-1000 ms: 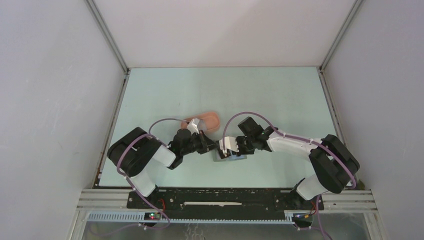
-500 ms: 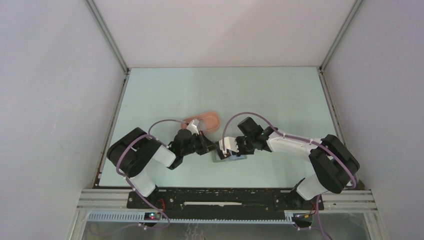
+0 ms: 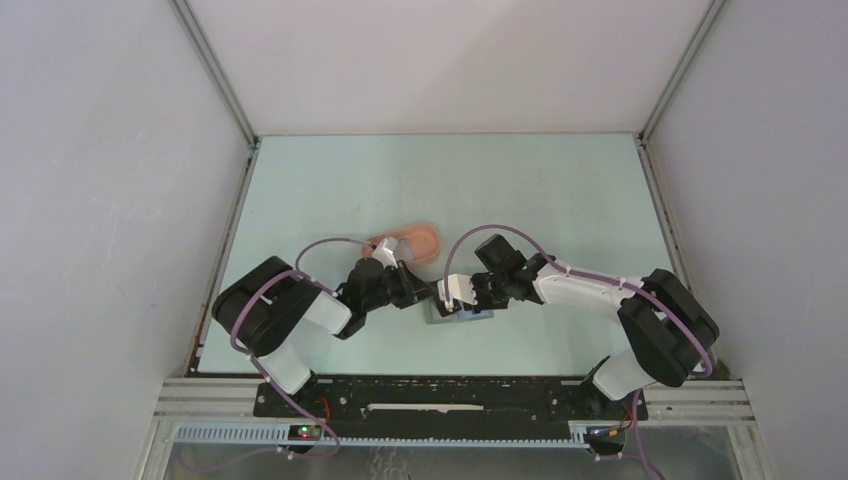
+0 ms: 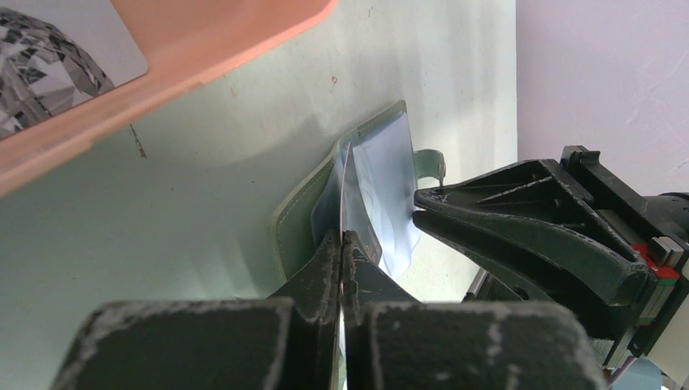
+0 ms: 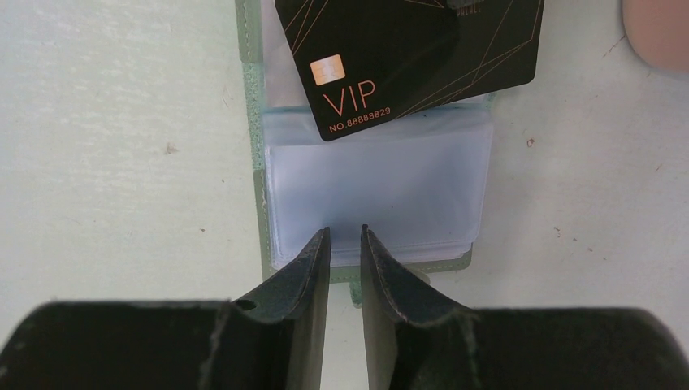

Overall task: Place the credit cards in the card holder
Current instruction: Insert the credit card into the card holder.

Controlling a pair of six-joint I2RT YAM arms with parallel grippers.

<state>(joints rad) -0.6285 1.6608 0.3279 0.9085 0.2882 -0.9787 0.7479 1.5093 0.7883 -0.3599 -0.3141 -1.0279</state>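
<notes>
Table [image 3: 560,190] with card holder [image 3: 462,314] open by the middle of its near edge; right gripper [image 5: 345,233], slightly parted and empty, tips at its clear sleeve [image 5: 378,195]. Left gripper [image 4: 340,237], clamped on askew black card [image 5: 422,49], may snag and buckle that sleeve.

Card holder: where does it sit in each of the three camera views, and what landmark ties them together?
Top external: the card holder just below the picture's middle.
Left wrist: centre, open, right past the left claw.
Right wrist: centre, beyond the right claw, a black card at its top edge.
Shared landmark: the pink tray, above-left of it from the top, top left in the left wrist, top right corner in the right wrist.
</notes>
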